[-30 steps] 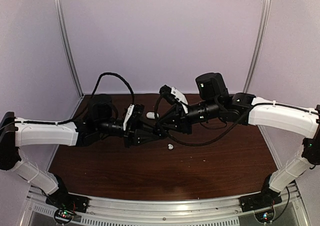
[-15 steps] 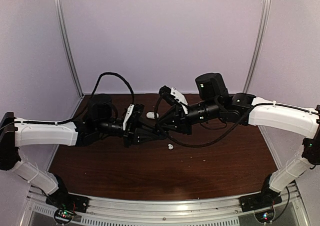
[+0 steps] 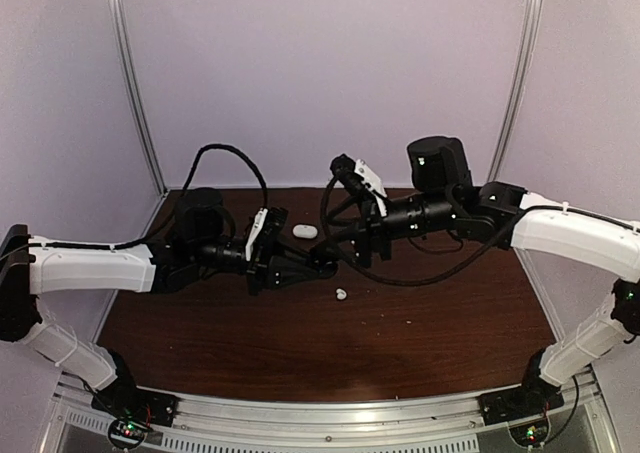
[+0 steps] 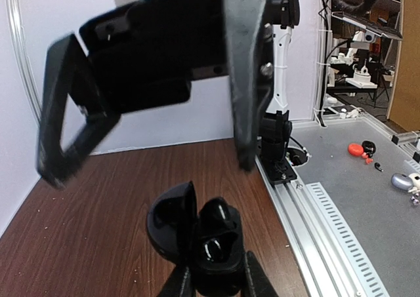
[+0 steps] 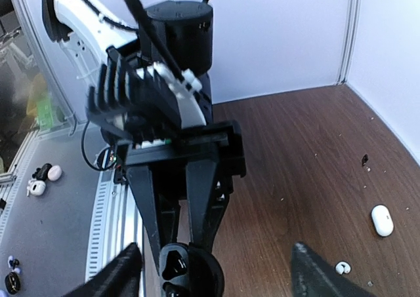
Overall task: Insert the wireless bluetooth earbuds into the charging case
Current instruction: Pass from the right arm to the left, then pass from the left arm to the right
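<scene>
White and glossy, one earbud [image 3: 341, 294] lies alone on the dark wood tabletop [image 3: 450, 343], on the near side of the two arms' tips and touching neither. From the right wrist camera it reads as a tiny curled bean. It is too small in either view to give a sure long axis or heading.

A second bit, a black irregular piece [image 5: 364, 158], sits on bare wood well apart from the white one. It is only a speck, so its direction cannot be told.

Beyond the arms a white oval case [image 3: 305, 231] lies flat. Its long axis runs left to right in the overhead view.

The left gripper [image 3: 312, 265] is clamped on the round black charging case [image 4: 197, 241], with a finger pressed against each side of its base. The lid is hinged open and stands up on the left in the left wrist view. The hollowed inside of the base faces upward and toward that camera. A dark, shiny, rounded shape shows inside the base, but whether it is a seated bud or just the moulded well cannot be told.

The right gripper [image 4: 149, 166] hangs directly over the open case with its jaws spread wide. Nothing is between them. It points at the left gripper tip to tip, so the two arms meet near the middle of the tabletop.
</scene>
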Tool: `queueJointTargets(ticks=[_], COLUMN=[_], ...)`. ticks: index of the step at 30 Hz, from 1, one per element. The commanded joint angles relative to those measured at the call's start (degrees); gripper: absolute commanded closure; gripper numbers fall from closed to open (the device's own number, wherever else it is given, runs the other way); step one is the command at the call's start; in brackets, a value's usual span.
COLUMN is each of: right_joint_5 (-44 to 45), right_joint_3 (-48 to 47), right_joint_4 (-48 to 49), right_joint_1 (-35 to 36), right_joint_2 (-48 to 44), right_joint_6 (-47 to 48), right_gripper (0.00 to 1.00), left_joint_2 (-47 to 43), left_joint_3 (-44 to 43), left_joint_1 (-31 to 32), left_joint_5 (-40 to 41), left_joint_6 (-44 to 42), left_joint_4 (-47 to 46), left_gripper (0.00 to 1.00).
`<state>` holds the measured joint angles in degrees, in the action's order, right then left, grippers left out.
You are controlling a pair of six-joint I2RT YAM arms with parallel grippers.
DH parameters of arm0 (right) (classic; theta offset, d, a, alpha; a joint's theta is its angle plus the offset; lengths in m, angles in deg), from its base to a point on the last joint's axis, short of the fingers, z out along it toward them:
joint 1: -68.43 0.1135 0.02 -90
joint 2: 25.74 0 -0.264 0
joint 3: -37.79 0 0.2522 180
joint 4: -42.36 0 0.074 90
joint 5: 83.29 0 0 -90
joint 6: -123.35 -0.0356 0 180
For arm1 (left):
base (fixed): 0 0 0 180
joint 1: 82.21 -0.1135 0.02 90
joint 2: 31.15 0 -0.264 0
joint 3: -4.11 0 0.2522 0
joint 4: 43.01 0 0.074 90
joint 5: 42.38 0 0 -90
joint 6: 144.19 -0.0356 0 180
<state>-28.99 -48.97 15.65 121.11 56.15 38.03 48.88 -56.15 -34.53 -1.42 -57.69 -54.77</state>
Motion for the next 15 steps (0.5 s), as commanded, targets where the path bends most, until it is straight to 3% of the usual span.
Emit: queueJointTargets(ticks=[1, 10, 15], right_joint_5=[2.2, 11.8, 8.0], right_joint_3=[1.2, 18.7, 25.0], right_joint_4=[6.9, 19.1, 21.2], right_joint_1=[-0.3, -0.9, -0.9], right_joint_2=[-7.7, -23.0, -25.4], right_joint_6=[-1.0, -4.6, -4.1], right_gripper=[0.03, 0.0, 0.04], left_joint_2=[-1.4, -2.2, -2.6], left_joint_3=[-0.3, -1.0, -1.6], left_joint_1=[-0.3, -0.7, -0.7], left_joint_5=[-0.4, -1.0, -1.4], left_joint_6=[0.6, 2.9, 3.3], left_joint_4=[-3.0, -5.8, -7.1], left_gripper=[0.91, 0.91, 0.91])
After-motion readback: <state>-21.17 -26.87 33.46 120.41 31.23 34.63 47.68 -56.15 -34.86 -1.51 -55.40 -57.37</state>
